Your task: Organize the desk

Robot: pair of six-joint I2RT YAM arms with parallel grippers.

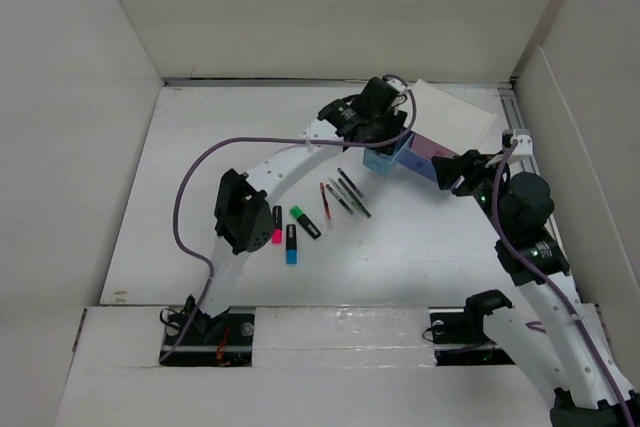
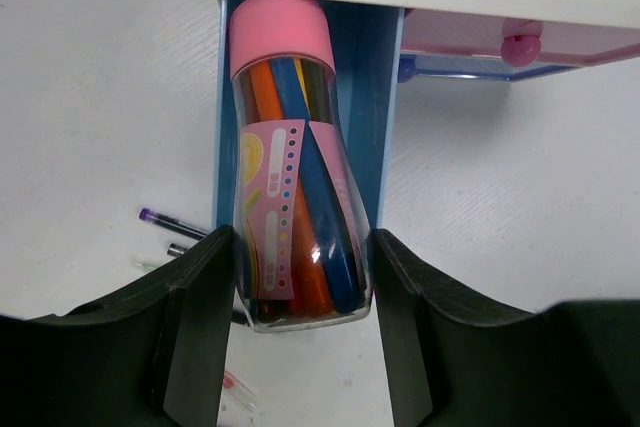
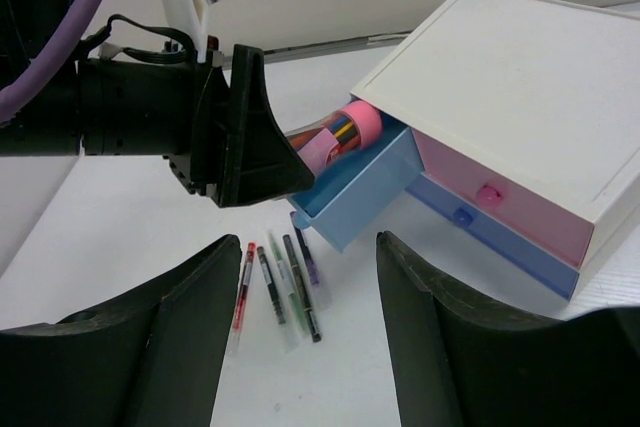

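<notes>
My left gripper (image 2: 302, 287) is shut on a clear bottle of colour markers (image 2: 295, 197) with a pink cap. The bottle's capped end lies inside the pulled-out light blue drawer (image 2: 385, 117) of the small white drawer box (image 3: 510, 87), and its base sticks out past the drawer front, tilted up. From above, the left gripper (image 1: 375, 132) is over that drawer (image 1: 385, 159). My right gripper (image 3: 310, 239) hangs open over the white desk (image 1: 420, 247), just right of the box, with nothing between its fingers.
Several thin pens (image 3: 285, 282) lie side by side in front of the open drawer. Three short highlighters (image 1: 290, 230), pink, green and blue, lie nearer the left arm. A pink drawer (image 3: 490, 192) and a darker blue one (image 3: 460, 215) sit shut beside the open one. White walls surround the desk.
</notes>
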